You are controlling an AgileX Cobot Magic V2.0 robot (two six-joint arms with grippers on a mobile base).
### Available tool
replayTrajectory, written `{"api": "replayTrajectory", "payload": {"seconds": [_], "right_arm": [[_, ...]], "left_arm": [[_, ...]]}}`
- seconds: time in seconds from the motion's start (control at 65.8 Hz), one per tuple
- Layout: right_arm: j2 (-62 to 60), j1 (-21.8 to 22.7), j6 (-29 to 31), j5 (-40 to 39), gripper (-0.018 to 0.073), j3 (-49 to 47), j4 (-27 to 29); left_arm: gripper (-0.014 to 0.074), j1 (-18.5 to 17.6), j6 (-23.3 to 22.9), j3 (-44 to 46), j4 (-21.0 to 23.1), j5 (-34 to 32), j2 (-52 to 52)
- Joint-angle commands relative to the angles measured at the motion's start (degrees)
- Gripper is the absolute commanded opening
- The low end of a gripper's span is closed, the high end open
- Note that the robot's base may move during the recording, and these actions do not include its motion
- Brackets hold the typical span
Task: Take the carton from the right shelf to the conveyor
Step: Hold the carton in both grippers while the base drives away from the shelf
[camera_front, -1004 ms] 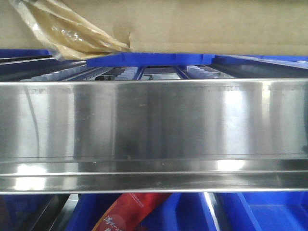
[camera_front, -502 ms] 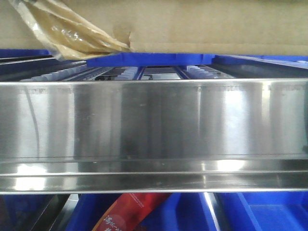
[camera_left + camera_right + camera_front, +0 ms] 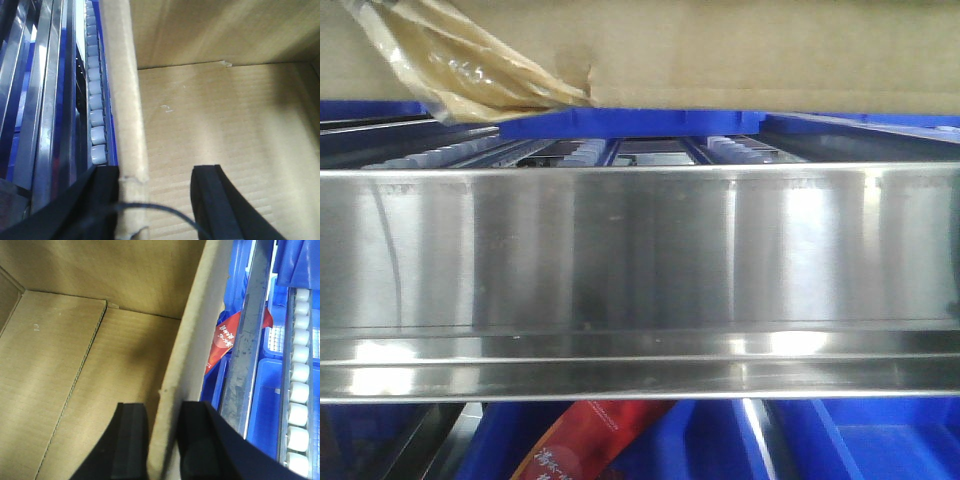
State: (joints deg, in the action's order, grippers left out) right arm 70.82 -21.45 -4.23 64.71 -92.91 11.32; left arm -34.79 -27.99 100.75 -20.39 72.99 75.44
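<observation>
Carton [image 3: 740,50] up top, just above the shelf [image 3: 640,250] rail, tape tuft [image 3: 470,70] dangling. It's plain board with no print. Below, a red packet [image 3: 590,440] shows white lettering too blurred to read. Left wrist: left gripper [image 3: 155,172] spread, straddling one wall beside the rollers [image 3: 95,100]. Right wrist: right gripper [image 3: 164,410] pinching the opposite wall. Empty inside, so likely light, but thin walls flex. Best held at both rims.

Front view: bright, slightly soft. Shelf [image 3: 640,260] rail carries vertical glare bands and hot spots along its lower lip. Left wrist view: carton [image 3: 225,150] floor is evenly lit, with shadow toward the right edge. Right wrist view: diffuse shadow patch on the carton floor; near foreground is blurred.
</observation>
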Motion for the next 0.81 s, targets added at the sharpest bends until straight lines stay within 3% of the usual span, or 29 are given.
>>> {"api": "replayTrajectory", "payload": {"seconds": [0.0,0.791], "right_arm": [[-0.2,0.11,0.64,-3.95,-0.0064,-0.34,2.79],[-0.2,0.11,0.64,-3.95,-0.0064,-0.34,2.79]], "left_arm": [[-0.0016,-1.03,1.8,0.35,4.35,-3.98,-0.45],[-0.0016,-1.03,1.8,0.35,4.22,-3.98,-0.34]]}}
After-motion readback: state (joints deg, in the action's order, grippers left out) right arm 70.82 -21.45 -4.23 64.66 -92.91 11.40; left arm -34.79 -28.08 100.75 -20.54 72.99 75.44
